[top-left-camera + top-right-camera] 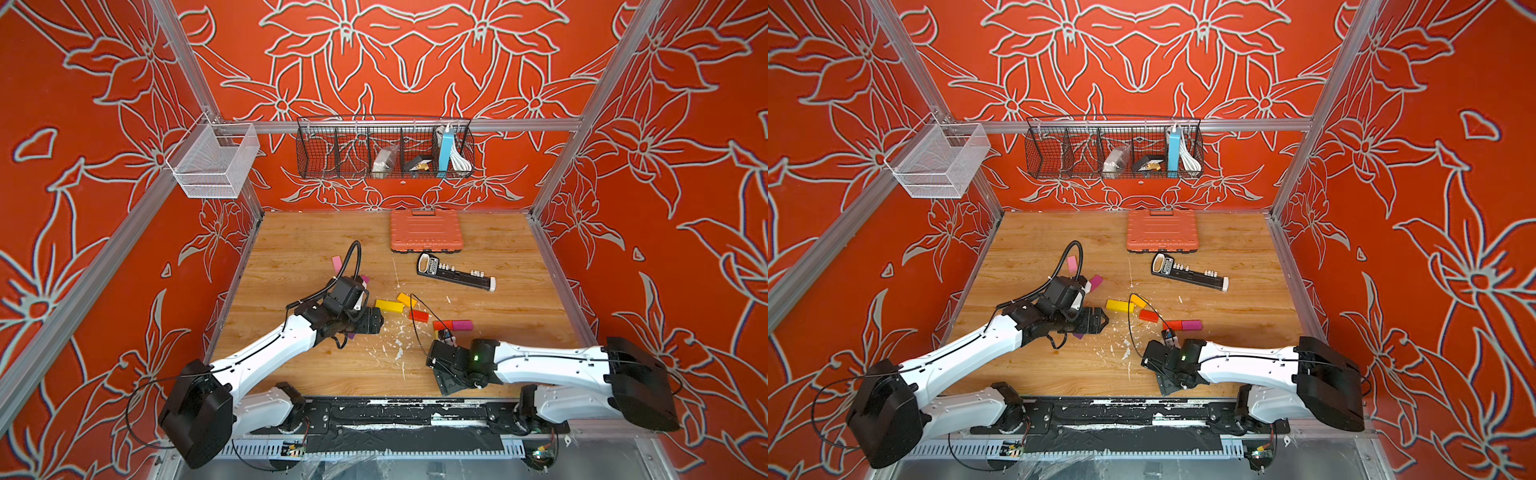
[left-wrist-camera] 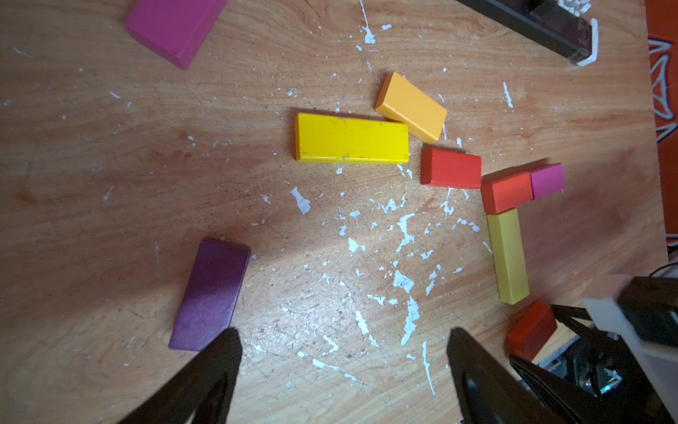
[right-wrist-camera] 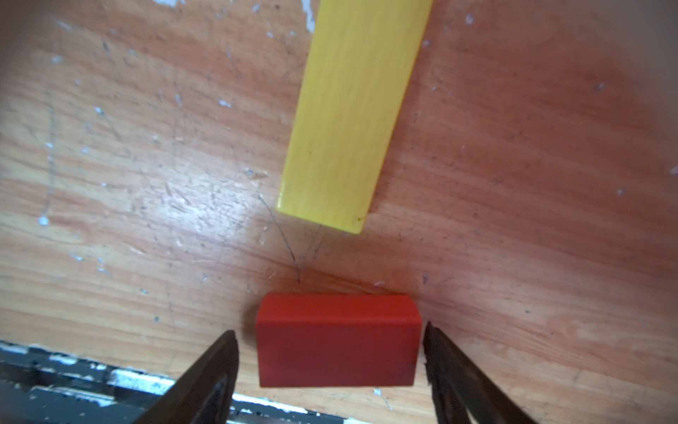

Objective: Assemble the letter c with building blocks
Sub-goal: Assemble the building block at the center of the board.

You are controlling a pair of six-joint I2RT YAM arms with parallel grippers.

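Top views, landmark: you find the flat yellow block (image 1: 389,306) lying near the middle of the table (image 1: 519,270).
Top views, chain: off its right end sit an orange block (image 1: 406,299) and a bright red block (image 1: 419,316). Beyond them a red-orange block (image 1: 441,325) lies end to end with a small magenta block (image 1: 462,325).
Top views, strays: a pink block (image 1: 1072,263) and a large magenta block (image 1: 1096,281) lie left of the flat yellow block and farther back.
Top views, left pincer (image 1: 376,322): just left of the flat yellow block.
Left wrist, left pincer (image 2: 343,341): you see the jaws spread wide with nothing between them. A purple block (image 2: 211,293) lies by one fingertip, well apart from the flat yellow block.
Left wrist, narrow yellow block (image 2: 508,257): butts against the red-orange block, well apart from the flat yellow block.
Right wrist, right pincer (image 3: 330,337): parted and straddling a dark red block (image 3: 337,341) that sits on the table. A gap shows at one finger.
Right wrist, spacing: the narrow yellow block's end lies near the dark red block, not touching.
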